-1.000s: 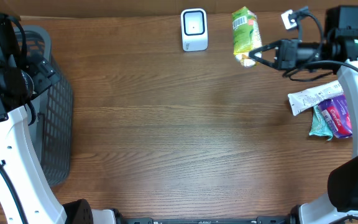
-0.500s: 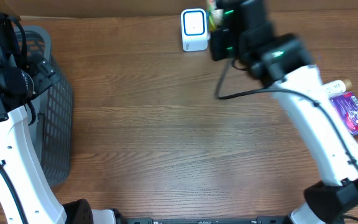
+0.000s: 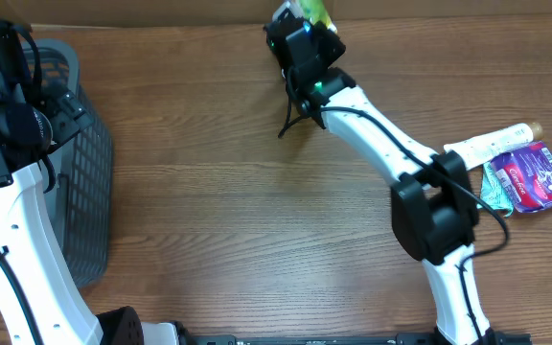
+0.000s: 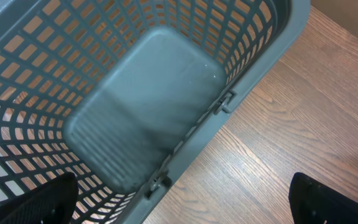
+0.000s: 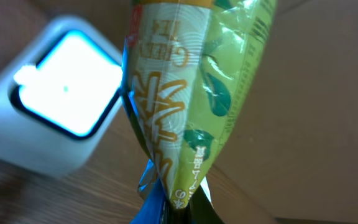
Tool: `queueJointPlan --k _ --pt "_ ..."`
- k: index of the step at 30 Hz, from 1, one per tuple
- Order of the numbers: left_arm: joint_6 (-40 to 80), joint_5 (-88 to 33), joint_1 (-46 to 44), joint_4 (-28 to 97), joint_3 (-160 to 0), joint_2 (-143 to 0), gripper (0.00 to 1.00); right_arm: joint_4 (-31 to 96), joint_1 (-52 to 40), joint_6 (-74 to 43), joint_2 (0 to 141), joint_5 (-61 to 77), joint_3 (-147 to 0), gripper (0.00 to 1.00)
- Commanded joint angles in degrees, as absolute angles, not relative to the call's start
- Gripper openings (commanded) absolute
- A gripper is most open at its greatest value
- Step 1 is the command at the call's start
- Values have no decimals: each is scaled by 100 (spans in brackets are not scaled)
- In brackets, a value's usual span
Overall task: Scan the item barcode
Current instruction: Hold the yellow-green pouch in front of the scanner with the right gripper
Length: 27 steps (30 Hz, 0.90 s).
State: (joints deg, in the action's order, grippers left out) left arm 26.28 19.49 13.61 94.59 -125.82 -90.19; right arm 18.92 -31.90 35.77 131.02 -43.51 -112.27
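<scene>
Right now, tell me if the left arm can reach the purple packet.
Probably not: the left gripper hangs over the basket at far left; the purple packet lies at far right.

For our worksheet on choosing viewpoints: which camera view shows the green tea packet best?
Right wrist: the green tea packet fills the frame, print readable, beside the lit scanner. Overhead shows only a green sliver past the right arm. Left wrist shows just the basket.

Brown wood-grain table (image 3: pixel 209 220) fills the overhead view under even light, with a faint sheen near its middle; a plain tan panel (image 3: pixel 142 10) runs along the table's far edge, and a grey lattice basket (image 3: pixel 89 172) stands at the table's left edge.
</scene>
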Motion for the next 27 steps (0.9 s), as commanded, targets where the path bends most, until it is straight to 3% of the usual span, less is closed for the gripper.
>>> queueJointPlan --k 1,10,27 --pt "2705 1944 1347 9448 -12571 -9063 100 1625 -3164 5166 13294 -4838 -11369 4" --pt "2705 1946 1347 9448 -12571 -9063 100 1052 -3127 5203 13633 -4751 -11369 4" --pt "2705 1944 1347 9448 -12571 -9063 100 1122 -2930 5256 13620 -5135 -11369 4"
